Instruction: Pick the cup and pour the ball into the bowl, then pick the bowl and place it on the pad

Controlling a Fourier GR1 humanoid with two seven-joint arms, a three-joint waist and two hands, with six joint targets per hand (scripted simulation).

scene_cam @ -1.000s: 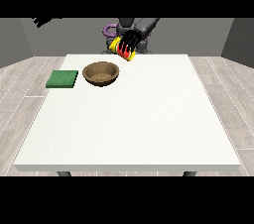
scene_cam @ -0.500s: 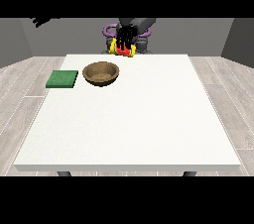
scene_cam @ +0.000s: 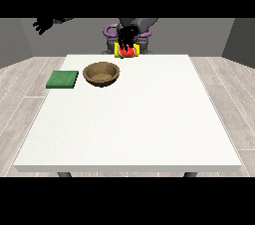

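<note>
A brown bowl (scene_cam: pixel 101 73) stands on the white table (scene_cam: pixel 134 119) at the far left of its middle. Flat on the table to the left of the bowl lies a green pad (scene_cam: pixel 63 79). The yellow and red cup (scene_cam: pixel 127 52) is at the table's far edge, right of the bowl and behind it. The hand at the view's right (scene_cam: pixel 126 37) reaches down over the cup with its fingers curled round it. Raised high and away from the table, the hand at the view's left (scene_cam: pixel 45 25) has its fingers spread. No ball shows.
The robot's body with purple parts (scene_cam: pixel 107 32) sits just behind the table's far edge. Grey plank floor (scene_cam: pixel 22 84) surrounds the table.
The hand with the cup has shifted a little to the right and stayed at about the same height. The cup was tilted a second ago. The other hand stays raised.
</note>
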